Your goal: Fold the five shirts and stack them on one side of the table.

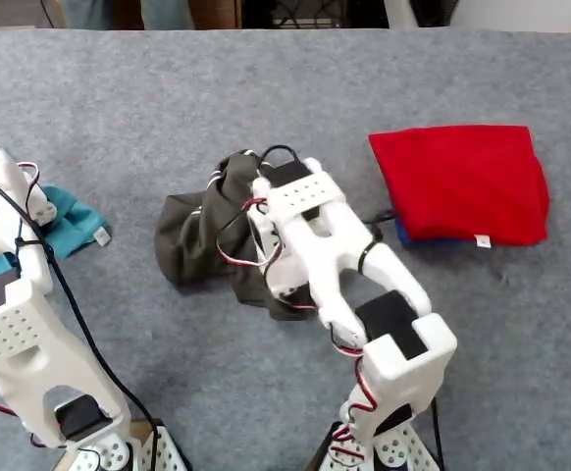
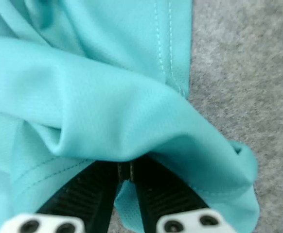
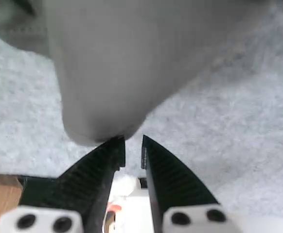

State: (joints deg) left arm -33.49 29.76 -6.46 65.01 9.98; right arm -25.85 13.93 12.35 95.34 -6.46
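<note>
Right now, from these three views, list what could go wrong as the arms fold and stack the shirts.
1. The left gripper is shut on a bunched fold of the teal shirt; pulling from there would likely drag it crumpled, not flat.
2. The right arm lies across the rumpled dark shirt, its loose wires close to the cloth, so fabric may snag.
3. The red shirt sits on a blue shirt nearby; a swung shirt could knock that stack askew.
</note>
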